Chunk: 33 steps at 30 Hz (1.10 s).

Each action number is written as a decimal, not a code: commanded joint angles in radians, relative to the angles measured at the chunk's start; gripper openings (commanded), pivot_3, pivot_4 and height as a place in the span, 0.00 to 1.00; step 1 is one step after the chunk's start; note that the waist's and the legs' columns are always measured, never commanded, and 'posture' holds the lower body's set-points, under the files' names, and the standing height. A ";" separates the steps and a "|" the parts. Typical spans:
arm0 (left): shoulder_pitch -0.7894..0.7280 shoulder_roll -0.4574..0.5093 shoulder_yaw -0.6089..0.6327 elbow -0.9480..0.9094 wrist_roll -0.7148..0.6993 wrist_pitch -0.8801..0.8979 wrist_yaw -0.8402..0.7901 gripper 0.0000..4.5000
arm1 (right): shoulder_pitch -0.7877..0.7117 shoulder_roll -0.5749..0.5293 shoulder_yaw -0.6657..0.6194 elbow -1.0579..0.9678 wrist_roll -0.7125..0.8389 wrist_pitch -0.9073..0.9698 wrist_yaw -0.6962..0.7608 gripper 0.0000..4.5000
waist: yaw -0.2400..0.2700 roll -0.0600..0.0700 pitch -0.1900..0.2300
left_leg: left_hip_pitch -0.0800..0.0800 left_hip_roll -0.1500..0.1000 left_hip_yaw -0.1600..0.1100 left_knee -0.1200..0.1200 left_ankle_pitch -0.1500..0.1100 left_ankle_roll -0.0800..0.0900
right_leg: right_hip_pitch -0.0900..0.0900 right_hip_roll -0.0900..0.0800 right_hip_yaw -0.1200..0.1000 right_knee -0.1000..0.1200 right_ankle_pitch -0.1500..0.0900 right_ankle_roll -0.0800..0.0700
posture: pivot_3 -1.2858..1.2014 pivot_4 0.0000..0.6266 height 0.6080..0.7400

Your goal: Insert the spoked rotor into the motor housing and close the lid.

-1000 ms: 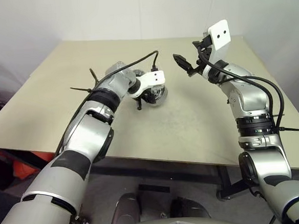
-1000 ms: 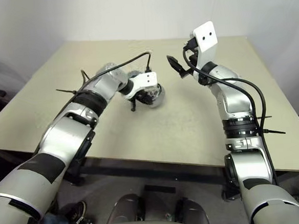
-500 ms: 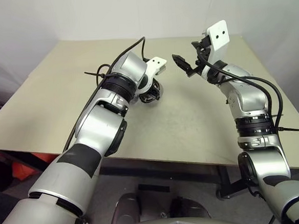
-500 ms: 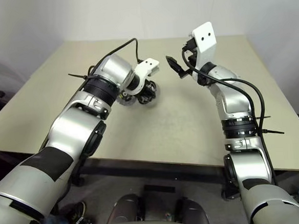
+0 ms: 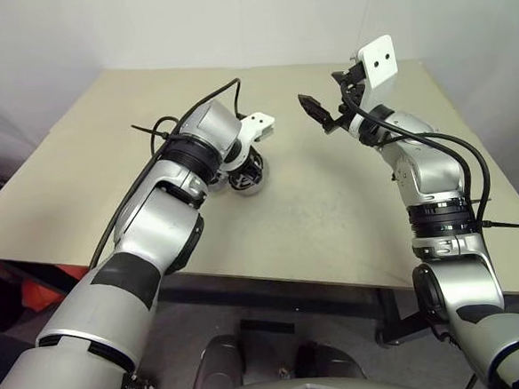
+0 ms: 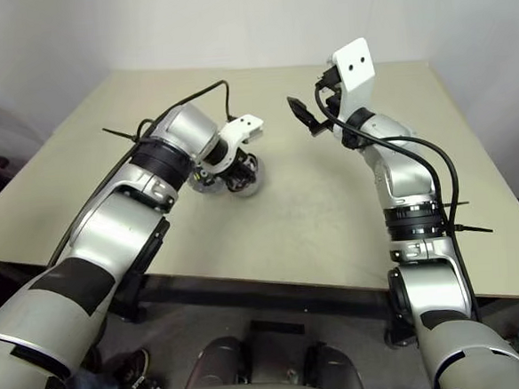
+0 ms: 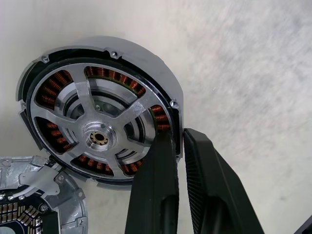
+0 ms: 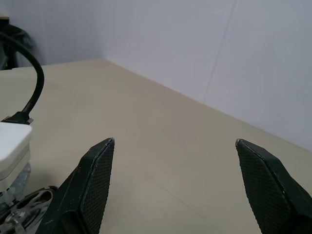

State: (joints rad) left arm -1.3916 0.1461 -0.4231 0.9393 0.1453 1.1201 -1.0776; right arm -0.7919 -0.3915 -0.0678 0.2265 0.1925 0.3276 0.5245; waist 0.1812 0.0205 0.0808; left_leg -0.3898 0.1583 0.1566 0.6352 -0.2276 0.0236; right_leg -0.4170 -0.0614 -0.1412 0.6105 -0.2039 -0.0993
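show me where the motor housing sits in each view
left eye view: motor housing left of centre, under the white camera mount.
right eye view: left of centre, same spot.
left wrist view: its rim just past the shut left gripper, spoked rotor inside.
right wrist view: likely the silver part below the mount; too cut off to be sure.
shared landmark: the white camera mount.

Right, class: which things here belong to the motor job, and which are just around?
Job: spoked rotor, sitting in the motor housing; lid beside it; left gripper, shut.
Around: table; right gripper, open, raised.
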 commanded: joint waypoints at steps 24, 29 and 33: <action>0.018 0.001 0.139 -0.285 -0.160 -0.174 -0.033 0.50 | -0.017 0.007 0.001 0.004 -0.011 -0.044 -0.005 1.00 | 0.001 0.000 0.000 | 0.001 0.000 0.000 0.000 0.001 -0.001 | 0.001 0.000 0.000 0.000 -0.001 -0.001 | 0.52 0.00 1.00; 0.010 -0.061 0.549 -0.372 -0.345 -0.250 0.313 0.50 | 0.005 0.008 -0.014 0.026 -0.022 -0.064 -0.029 1.00 | -0.004 0.003 -0.001 | 0.001 -0.003 0.000 0.002 -0.001 0.001 | 0.002 -0.004 0.000 0.001 -0.002 -0.003 | 0.52 0.00 1.00; 0.177 -0.032 0.689 -0.572 -0.409 -0.266 0.460 0.50 | 0.054 -0.008 -0.025 0.028 -0.037 -0.062 -0.043 1.00 | -0.028 0.005 -0.003 | 0.004 -0.003 0.000 -0.001 0.000 0.001 | 0.007 -0.004 -0.001 -0.001 -0.002 -0.003 | 0.52 0.00 1.00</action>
State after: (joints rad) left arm -1.2564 0.0903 0.2020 0.4482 -0.2285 0.8664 -0.6767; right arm -0.7359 -0.3945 -0.0891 0.2649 0.1581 0.2708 0.4856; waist 0.1529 0.0251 0.0781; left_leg -0.3842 0.1549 0.1568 0.6332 -0.2280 0.0244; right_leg -0.4072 -0.0649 -0.1422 0.6084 -0.2062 -0.1025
